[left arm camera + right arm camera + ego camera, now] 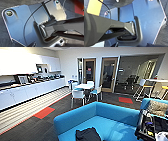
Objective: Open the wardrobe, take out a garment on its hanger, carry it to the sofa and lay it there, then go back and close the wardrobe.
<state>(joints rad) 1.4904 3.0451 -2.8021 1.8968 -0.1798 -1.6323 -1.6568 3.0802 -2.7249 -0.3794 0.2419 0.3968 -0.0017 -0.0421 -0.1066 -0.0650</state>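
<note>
On blue sofa, black garment

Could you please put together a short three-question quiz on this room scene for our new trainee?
1. True or false: the black garment lies on the seat of the blue sofa.
2. Multiple choice: what stands past the sofa's back, toward the wooden doors? A) a bed B) a white round table with chairs C) a bicycle
3. Fill in: the patch of carpet between the white counter cabinets and the sofa is coloured ____.

Key: 1 true; 2 B; 3 red.
</note>
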